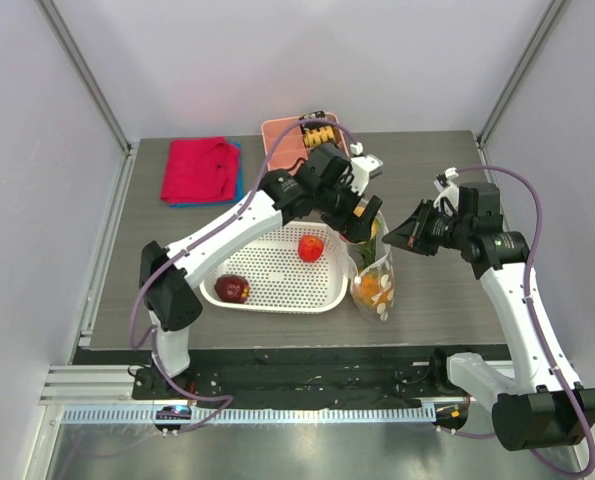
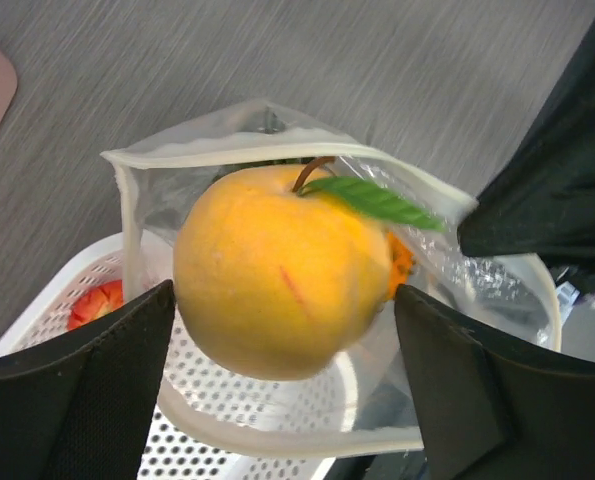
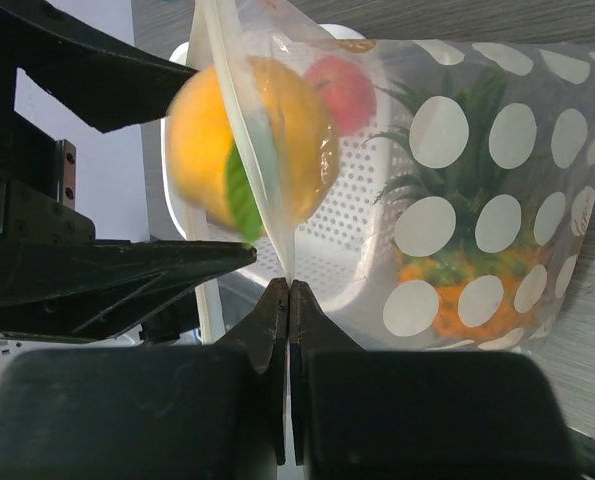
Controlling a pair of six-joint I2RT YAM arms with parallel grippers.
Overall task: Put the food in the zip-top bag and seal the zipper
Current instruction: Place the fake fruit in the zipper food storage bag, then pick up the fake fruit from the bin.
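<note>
The zip-top bag (image 1: pixel 375 285) stands upright right of the white basket (image 1: pixel 277 272), with the pineapple (image 3: pixel 467 270) inside. My right gripper (image 3: pixel 289 290) is shut on the bag's mouth edge with the zipper (image 3: pixel 239 110) and holds it open. My left gripper (image 2: pixel 284 300) is open over the mouth. The orange peach (image 2: pixel 277 265) sits just past its fingertips and is blurred in the right wrist view (image 3: pixel 277 140), partly inside the mouth. The small red apple (image 1: pixel 311 247) and the dark red apple (image 1: pixel 232 289) lie in the basket.
A red cloth (image 1: pixel 199 170) lies at the back left. A pink tray (image 1: pixel 282 140) with dark brown and yellow snack pieces (image 1: pixel 319 130) is at the back middle, behind my left arm.
</note>
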